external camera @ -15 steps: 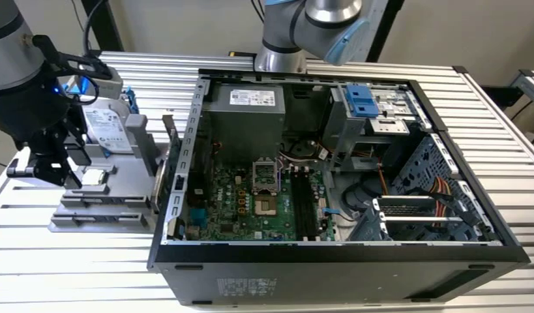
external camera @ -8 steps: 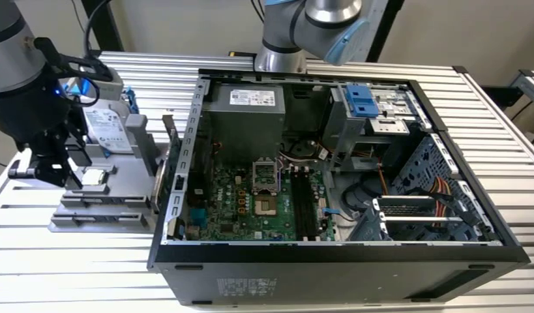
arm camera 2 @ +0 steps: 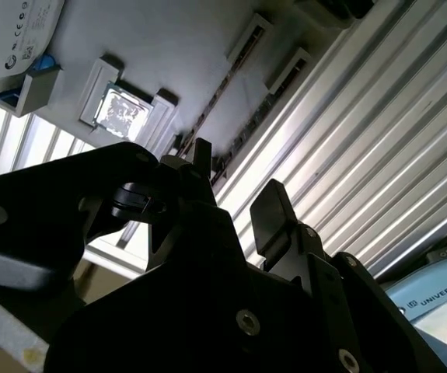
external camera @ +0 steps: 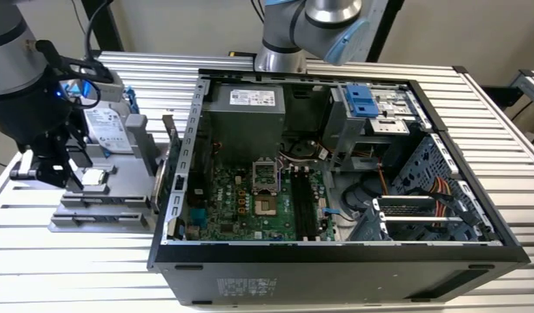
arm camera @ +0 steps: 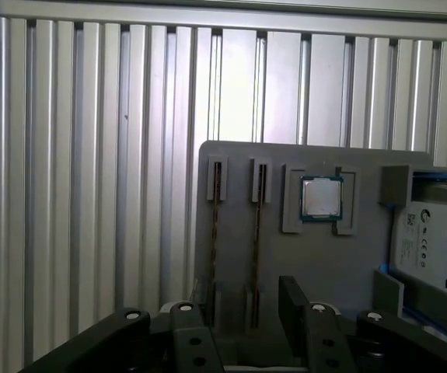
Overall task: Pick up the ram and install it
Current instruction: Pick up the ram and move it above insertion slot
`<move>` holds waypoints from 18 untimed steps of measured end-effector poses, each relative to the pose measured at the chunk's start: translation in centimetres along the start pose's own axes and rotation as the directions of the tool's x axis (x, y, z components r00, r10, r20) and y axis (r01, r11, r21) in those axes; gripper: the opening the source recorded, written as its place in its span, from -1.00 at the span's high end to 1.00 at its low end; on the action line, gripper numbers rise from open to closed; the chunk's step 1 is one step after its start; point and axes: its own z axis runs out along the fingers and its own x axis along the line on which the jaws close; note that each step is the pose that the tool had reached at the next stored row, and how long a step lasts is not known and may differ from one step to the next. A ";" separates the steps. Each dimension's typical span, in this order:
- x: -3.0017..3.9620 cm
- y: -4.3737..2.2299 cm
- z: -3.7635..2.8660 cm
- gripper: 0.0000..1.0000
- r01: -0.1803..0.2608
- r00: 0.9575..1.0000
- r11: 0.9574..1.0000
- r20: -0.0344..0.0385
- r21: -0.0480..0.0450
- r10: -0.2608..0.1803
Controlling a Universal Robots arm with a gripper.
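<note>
Two ram sticks stand on edge in slots of a grey fixture (arm camera: 324,272); in the first wrist view one ram (arm camera: 256,233) lies nearer the processor chip, the other ram (arm camera: 216,233) beside it. My gripper (arm camera: 239,299) is open above that end of the fixture, and the sticks' near ends appear in the gap between its black fingers (arm camera: 293,299). In the second wrist view the gripper (arm camera 2: 235,183) hangs open over the fixture, with a ram (arm camera 2: 225,84) edge beyond it. In the exterior view the gripper (external camera: 42,171) hovers at the fixture's left side, holding nothing.
The fixture (external camera: 102,218) also carries a square silver processor chip (arm camera: 321,197) and a hard drive (external camera: 105,127). The open computer case (external camera: 175,195) stands to the exterior view's right, its motherboard showing long black memory slots (external camera: 306,202). A second arm's base (external camera: 280,59) stands behind it.
</note>
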 end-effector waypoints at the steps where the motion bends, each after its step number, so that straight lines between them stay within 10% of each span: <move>1: 0.00 0.00 0.06 -1.00 0.000 1.000 1.000 0.000 0.000 0.000; 18: 0.02 -0.02 0.96 -1.00 -0.011 1.000 1.000 0.000 0.000 0.011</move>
